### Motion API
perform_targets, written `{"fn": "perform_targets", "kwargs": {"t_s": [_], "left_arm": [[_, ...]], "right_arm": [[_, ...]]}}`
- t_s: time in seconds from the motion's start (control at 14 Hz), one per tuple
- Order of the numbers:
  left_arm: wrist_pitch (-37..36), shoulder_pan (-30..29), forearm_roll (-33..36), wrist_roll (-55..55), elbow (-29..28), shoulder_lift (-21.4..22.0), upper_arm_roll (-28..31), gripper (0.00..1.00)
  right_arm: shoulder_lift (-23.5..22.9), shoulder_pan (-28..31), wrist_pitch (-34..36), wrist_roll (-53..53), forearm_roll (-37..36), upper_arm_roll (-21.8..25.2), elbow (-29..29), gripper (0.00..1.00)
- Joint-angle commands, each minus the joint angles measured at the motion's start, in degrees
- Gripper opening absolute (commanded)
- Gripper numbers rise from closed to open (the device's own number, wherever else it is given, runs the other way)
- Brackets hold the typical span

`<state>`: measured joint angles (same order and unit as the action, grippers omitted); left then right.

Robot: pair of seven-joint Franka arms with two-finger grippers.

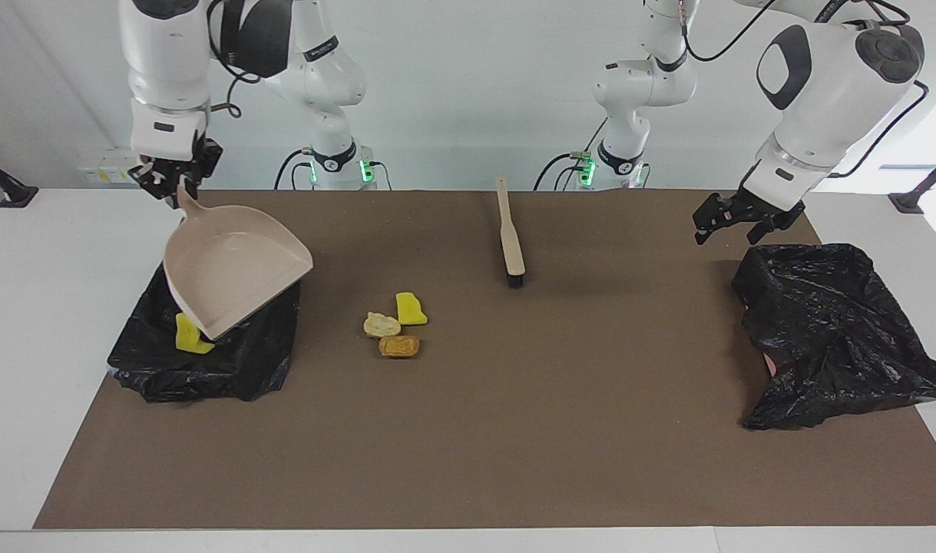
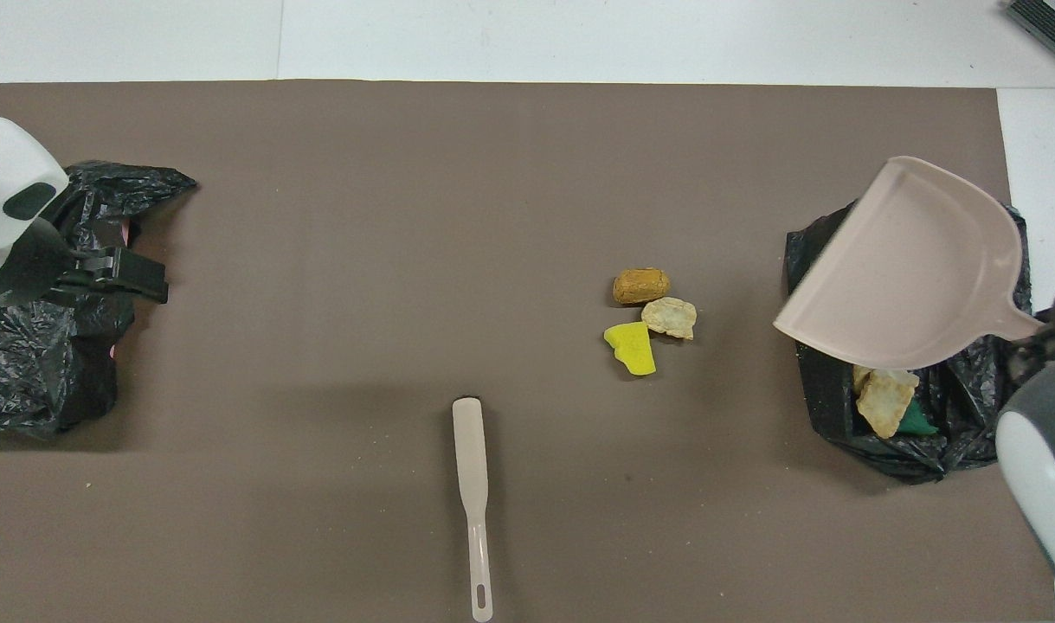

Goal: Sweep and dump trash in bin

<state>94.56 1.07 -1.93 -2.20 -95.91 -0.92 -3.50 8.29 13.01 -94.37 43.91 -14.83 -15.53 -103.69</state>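
Observation:
On the brown mat lie three scraps of trash: a yellow sponge chunk point(image 1: 410, 309) point(image 2: 631, 348), a pale lump point(image 1: 381, 325) point(image 2: 670, 317) and an orange lump point(image 1: 398, 346) point(image 2: 641, 285). My right gripper point(image 1: 177, 180) is shut on the handle of the beige dustpan point(image 1: 233, 269) point(image 2: 912, 268), which hangs tilted, mouth down, over the black-lined bin point(image 1: 206, 361) point(image 2: 839, 415). In the bin I see a yellow chunk point(image 1: 187, 336) and tan lumps point(image 2: 882, 402). My left gripper point(image 1: 732, 219) point(image 2: 142, 284) hangs open and empty in the air.
The beige-handled brush point(image 1: 510, 234) point(image 2: 471, 467) lies on the mat nearer to the robots than the three scraps. A crumpled black bag point(image 1: 828, 330) point(image 2: 34, 363) sits at the left arm's end of the table, under the left gripper.

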Motion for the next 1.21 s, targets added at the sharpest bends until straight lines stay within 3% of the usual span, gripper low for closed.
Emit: {"fn": "perform_targets", "kwargs": {"t_s": [0.0,0.21,0.5,0.64,1.14], "left_arm": [[-1.04,-0.28,1.14,-0.09,0.29,1.09,-0.37,1.0],[-1.31,-0.28,1.05,-0.17,0.46,1.53,-0.28,1.0],[-2.54,-0.37,1.14,0.62,0.46,2.5,-0.19,1.0],[-4.02,-0.28,1.14,0.79,0.2,3.02,-0.1,1.0],[-3.77,-0.19,1.14,1.06,-0.85,3.82,0.07,1.0]], "right_arm": [[-0.46,-1.99,0.25,-15.18,8.31,-2.74,0.16,0.0],[-9.06,-11.4,-3.51,-39.27,11.05,-2.84,3.57,0.0],[-21.36,-20.72,-8.53,-59.06,10.53,-2.84,11.92,0.0],[-25.24,-24.76,-14.06,-68.65,10.09,-2.84,12.9,0.0],[-38.34,-34.09,-23.65,-82.56,5.88,-2.31,19.49,0.0]]}}
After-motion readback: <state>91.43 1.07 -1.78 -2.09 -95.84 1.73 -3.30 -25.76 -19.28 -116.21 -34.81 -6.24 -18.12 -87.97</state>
